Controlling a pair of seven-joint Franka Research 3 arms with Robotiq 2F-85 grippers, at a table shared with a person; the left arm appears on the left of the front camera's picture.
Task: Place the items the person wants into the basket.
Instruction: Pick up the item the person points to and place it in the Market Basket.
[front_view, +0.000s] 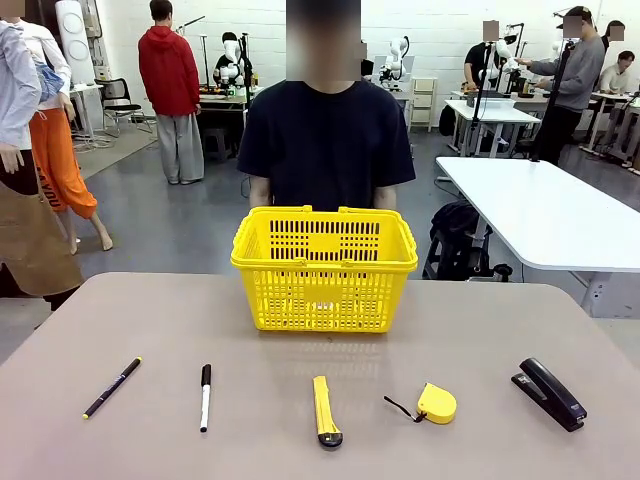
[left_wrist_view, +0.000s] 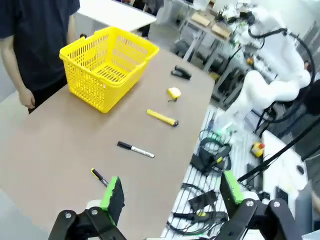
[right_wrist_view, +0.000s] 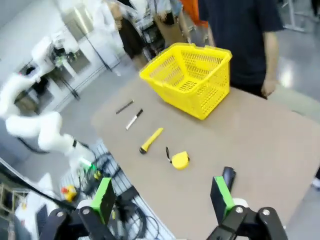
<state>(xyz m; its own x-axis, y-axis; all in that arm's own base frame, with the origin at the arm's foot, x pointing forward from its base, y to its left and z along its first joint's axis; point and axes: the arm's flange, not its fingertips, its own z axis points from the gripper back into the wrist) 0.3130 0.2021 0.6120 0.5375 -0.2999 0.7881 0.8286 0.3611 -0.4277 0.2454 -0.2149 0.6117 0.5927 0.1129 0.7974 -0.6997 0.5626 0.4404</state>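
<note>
Left pincer (left_wrist_view: 171, 181) and right pincer (right_wrist_view: 162, 184) are hovering wide open and empty, and should be waiting until the person (front_view: 325, 145) beyond the far basket (front_view: 324, 300) is pointing out a choice.

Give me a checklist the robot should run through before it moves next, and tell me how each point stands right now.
1. Left claw and right claw open and empty: ok.
2. Basket upright on the table, top unblocked: ok.
3. Pen, knife and stapler lying flat in a row with space around each: ok.
4. Marker and tape measure not touching those three: ok.
5. Person clear of the row, hand hanging at the side: ok.
6. Which thing the person wants: no pointing visible, cannot tell.
</note>
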